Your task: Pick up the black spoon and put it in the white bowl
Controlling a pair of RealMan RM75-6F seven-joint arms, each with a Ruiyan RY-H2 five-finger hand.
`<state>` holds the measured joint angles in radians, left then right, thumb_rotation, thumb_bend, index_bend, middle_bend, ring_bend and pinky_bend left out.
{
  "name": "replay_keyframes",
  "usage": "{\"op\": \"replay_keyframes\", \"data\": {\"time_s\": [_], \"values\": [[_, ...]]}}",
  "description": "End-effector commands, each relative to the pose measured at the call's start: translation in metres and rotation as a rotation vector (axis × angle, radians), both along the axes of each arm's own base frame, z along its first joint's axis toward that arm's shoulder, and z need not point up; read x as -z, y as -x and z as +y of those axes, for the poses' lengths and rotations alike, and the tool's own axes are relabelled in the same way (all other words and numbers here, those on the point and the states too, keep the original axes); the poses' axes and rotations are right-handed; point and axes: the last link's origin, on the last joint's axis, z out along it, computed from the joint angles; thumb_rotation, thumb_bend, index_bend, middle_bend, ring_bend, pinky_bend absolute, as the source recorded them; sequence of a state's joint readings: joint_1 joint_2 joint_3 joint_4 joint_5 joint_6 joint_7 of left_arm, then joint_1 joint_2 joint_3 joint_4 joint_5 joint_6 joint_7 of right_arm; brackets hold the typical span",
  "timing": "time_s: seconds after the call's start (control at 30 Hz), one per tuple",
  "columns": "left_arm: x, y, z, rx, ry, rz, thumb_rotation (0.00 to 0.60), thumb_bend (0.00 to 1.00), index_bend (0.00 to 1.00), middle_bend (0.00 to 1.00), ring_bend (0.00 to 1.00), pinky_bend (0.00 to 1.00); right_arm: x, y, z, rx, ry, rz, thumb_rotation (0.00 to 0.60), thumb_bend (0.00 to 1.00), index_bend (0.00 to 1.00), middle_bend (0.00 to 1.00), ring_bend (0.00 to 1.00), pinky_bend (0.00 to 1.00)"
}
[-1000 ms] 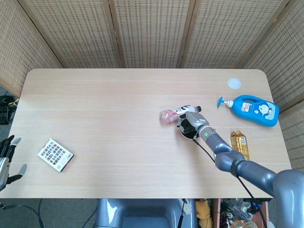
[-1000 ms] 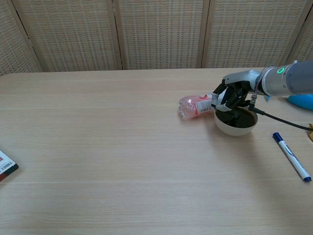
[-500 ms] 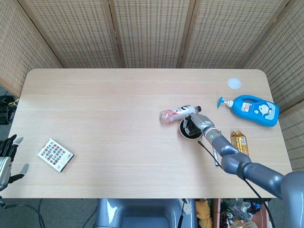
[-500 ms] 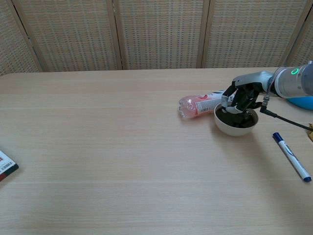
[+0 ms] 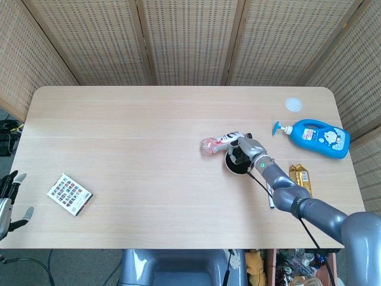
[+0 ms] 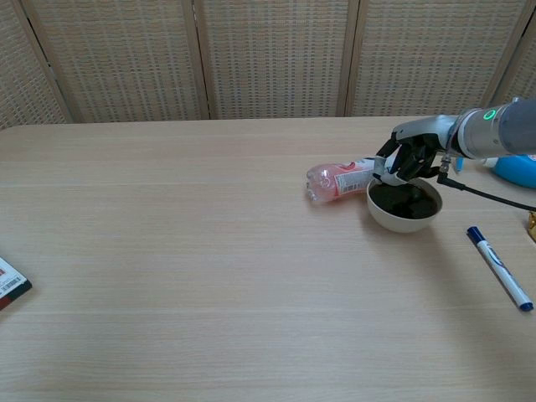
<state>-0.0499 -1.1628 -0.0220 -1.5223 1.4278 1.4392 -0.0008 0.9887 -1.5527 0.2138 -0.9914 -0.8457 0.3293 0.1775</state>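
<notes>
The white bowl [image 6: 402, 222] stands right of the table's middle, and the black spoon [image 6: 408, 199] lies inside it as a dark shape. My right hand [image 6: 410, 157] is low at the bowl's far rim with its fingers hanging down and nothing between them. From the head view the bowl [image 5: 228, 166] is partly covered by that right hand [image 5: 244, 149]. My left hand [image 5: 9, 199] is off the table's left front corner, fingers spread and empty.
A pink plastic bottle [image 6: 339, 180] lies on its side touching the bowl's left. A blue marker [image 6: 499, 279] lies to the front right. A blue soap bottle [image 5: 318, 137], a yellow packet [image 5: 300, 180] and a white lid [image 5: 293, 105] sit at the right. A card pack [image 5: 69, 194] lies front left.
My right hand has shifted slightly at the bowl's far rim. The spoon stays in the bowl. The left hand barely shifted.
</notes>
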Motion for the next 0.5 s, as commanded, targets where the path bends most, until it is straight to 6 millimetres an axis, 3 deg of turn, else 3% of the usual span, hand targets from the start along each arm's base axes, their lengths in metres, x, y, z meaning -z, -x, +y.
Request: {"op": "replay_keyframes", "data": {"time_s": [0.03,0.23,0.5], "values": [[0.000,0.001,-0.001,-0.003,0.001,0.000,0.600,0.36,0.05,0.00,0.00,0.00,0.002,-0.004,-0.001,-0.005,-0.004,-0.005,0.600,0.70,0.70,0.93,0.92,0.94],[0.001,0.001,-0.001,-0.002,0.002,-0.003,0.600,0.36,0.05,0.00,0.00,0.00,0.010,-0.012,0.006,-0.020,-0.040,-0.019,0.600,0.70,0.70,0.93,0.92,0.94],[0.001,0.003,0.000,-0.002,0.003,-0.006,0.600,0.36,0.05,0.00,0.00,0.00,0.006,-0.006,0.015,-0.005,-0.061,-0.033,0.600,0.70,0.70,0.93,0.92,0.94]]}}
